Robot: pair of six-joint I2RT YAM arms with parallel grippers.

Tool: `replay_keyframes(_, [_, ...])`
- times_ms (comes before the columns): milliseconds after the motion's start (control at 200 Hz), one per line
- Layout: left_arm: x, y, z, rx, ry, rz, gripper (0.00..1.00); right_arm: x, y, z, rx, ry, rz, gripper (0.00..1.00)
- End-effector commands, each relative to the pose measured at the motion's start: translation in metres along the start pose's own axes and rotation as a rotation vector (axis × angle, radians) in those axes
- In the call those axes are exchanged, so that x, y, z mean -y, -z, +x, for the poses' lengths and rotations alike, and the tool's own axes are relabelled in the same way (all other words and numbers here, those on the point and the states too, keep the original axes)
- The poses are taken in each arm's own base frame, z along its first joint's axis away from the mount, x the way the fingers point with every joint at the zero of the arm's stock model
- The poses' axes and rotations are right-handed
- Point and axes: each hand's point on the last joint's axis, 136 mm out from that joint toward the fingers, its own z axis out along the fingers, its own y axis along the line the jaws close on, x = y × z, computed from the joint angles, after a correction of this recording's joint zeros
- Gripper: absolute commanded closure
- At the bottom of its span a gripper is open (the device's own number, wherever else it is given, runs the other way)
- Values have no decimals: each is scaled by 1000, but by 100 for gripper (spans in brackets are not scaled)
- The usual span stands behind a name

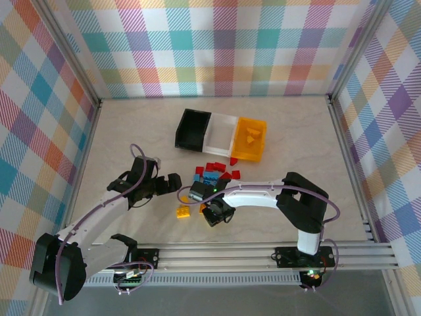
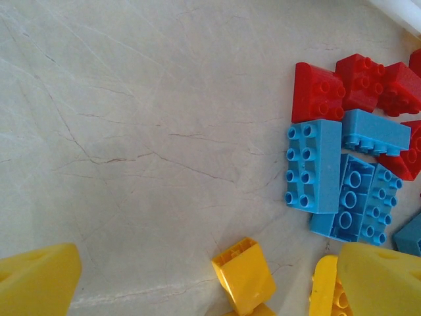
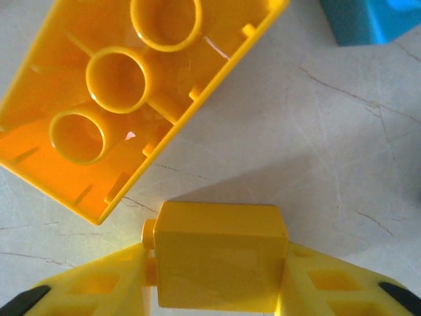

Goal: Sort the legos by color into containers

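Right claw (image 3: 218,280) pinching small yellow brick (image 3: 220,253) at surface (image 3: 329,145), beside upturned yellow brick (image 3: 125,92); left claw (image 1: 168,183) spread, near blue legos (image 2: 314,174); we advise straight lift, firm grip, carry to yellow-orange bin (image 1: 248,157), release low inside.

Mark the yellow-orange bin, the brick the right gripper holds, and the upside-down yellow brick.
yellow-orange bin (image 1: 246,157): top external view, near wall.
small yellow brick (image 3: 220,257): right wrist view, flat side face.
upside-down yellow brick (image 3: 125,82): right wrist view, middle tube underneath.
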Motion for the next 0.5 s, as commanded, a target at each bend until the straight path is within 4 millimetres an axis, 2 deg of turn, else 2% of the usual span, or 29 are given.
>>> replay_keyframes(0, [-4,-1,1,-3,-5,-8,0,4,6,-2,6,-6,20,58])
replay_keyframes(130, [-3,-1,0,-4,-4,-8,0,6,20,-5,37,-13,8,58])
replay_keyframes(220, [-1,-1,-1,-4,-8,-4,0,16,38,-12,71,-33,1,57])
replay_keyframes(330, [0,-1,-4,-3,-7,0,0,47,67,-29,144,-84,-4,57])
replay_keyframes(495, [2,-2,-6,-4,-5,8,0,118,122,-72,289,-180,17,57])
